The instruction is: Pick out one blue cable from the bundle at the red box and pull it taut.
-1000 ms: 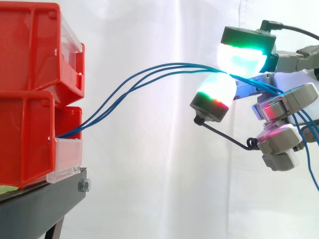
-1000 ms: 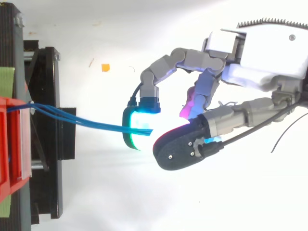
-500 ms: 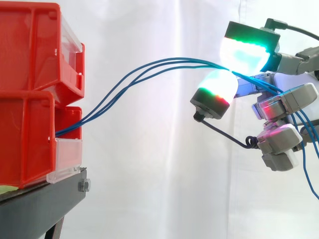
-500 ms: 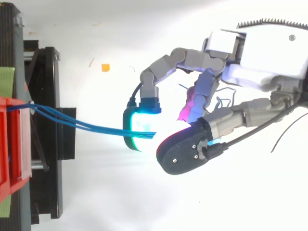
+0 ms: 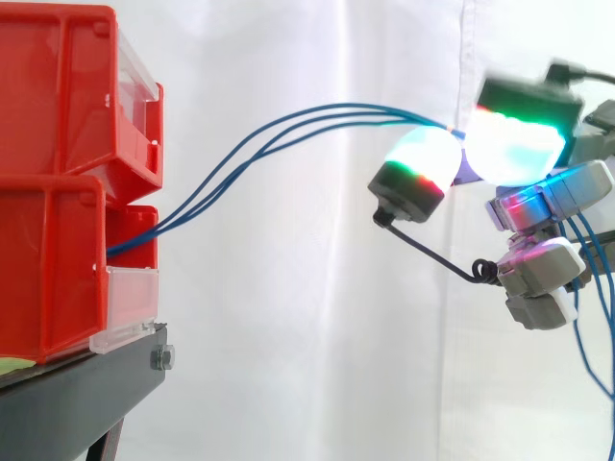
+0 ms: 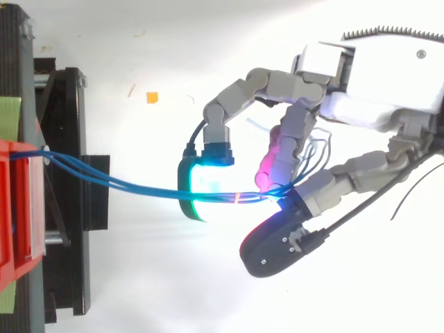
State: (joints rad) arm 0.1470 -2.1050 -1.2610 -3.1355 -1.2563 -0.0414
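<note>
Blue cables (image 6: 139, 184) leave the lower red bin (image 5: 48, 269), which sits at the edge of the black stand (image 5: 77, 403). You can follow them as they bow up and across to the hand (image 6: 374, 76), curved rather than straight. Two glowing pads (image 5: 423, 154) are pressed together on the strands where they arrive, and more than one strand is caught between them. Behind the hand, the loose ends drop toward the lower right. A second bin (image 5: 67, 86) is stacked on the first.
</note>
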